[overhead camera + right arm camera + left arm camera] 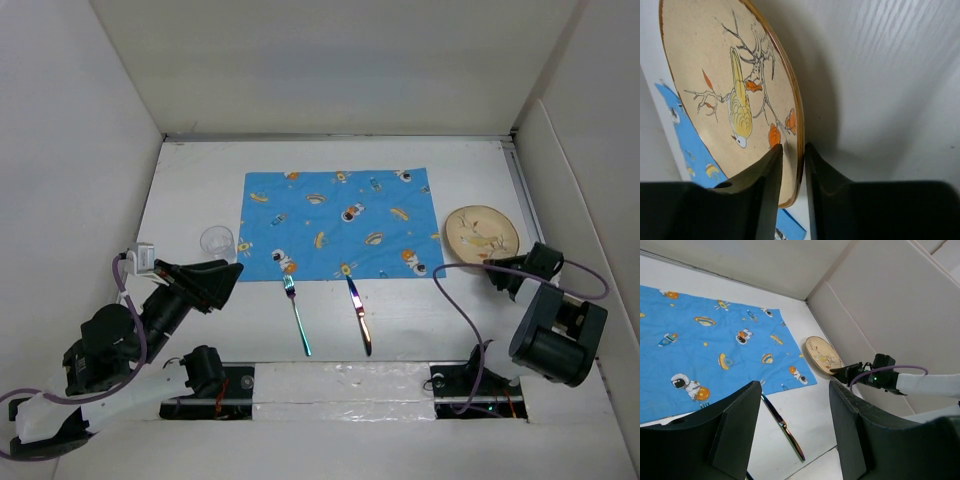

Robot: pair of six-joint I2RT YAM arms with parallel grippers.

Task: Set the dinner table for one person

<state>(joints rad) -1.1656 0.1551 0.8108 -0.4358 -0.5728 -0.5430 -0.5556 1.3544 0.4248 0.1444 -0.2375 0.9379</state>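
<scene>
The white dinner table (440, 310) bears a blue cartoon-print placemat (340, 225). A beige plate with a bird picture (482, 233) lies at the mat's right edge. My right gripper (497, 268) is shut on its near rim; in the right wrist view the rim (799, 125) sits between the two fingers of the gripper (794, 155). A clear glass (217, 241) stands left of the mat. A fork (297, 315) and a knife (359, 315) lie in front of the mat. My left gripper (232, 275) is open and empty, just near-right of the glass. In its view, gripper (795, 425), knife (782, 426) and plate (822, 355) show.
White walls (90, 150) close in the table on the left, back and right. A white strip (340, 385) runs between the arm bases at the near edge. A purple cable (455, 300) loops from the right arm over the table.
</scene>
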